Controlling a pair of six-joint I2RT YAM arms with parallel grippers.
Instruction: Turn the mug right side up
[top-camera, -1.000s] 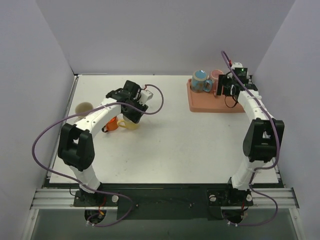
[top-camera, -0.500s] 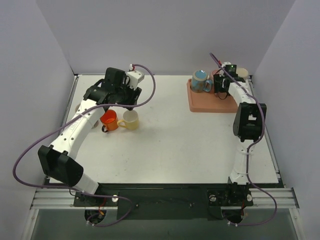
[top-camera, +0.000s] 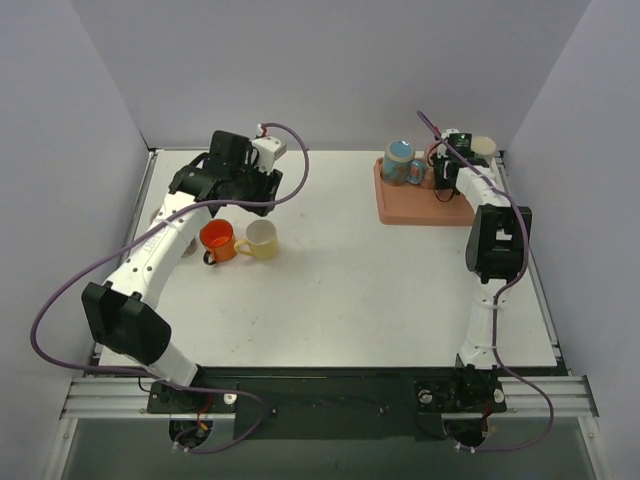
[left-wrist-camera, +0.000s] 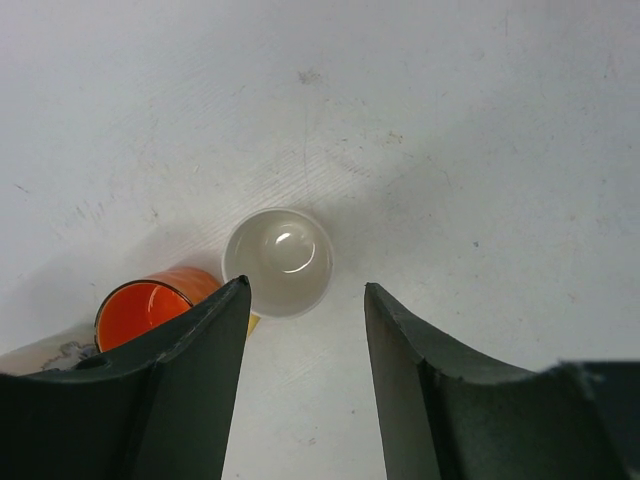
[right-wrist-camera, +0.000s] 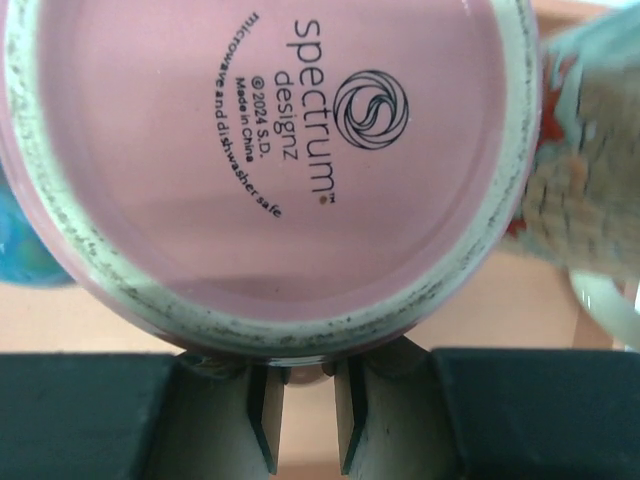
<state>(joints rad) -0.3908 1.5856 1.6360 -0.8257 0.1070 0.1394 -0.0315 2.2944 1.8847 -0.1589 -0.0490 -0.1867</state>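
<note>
Upside-down pink mug, flat base facing up. Glossy pink underside inside a pale, speckled foot ring, with a swirl logo, "spectrum designz" and "microwave and dishwasher safe" printed in dark letters. Standing rim-down on the salmon tray, close beside the blue mug.

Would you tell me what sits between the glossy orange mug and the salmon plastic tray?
Only the pale yellow mug, right beside the orange mug; beyond it the white table is bare up to the tray, as the top view shows.

Mugs x5 min, tray x1.
</note>
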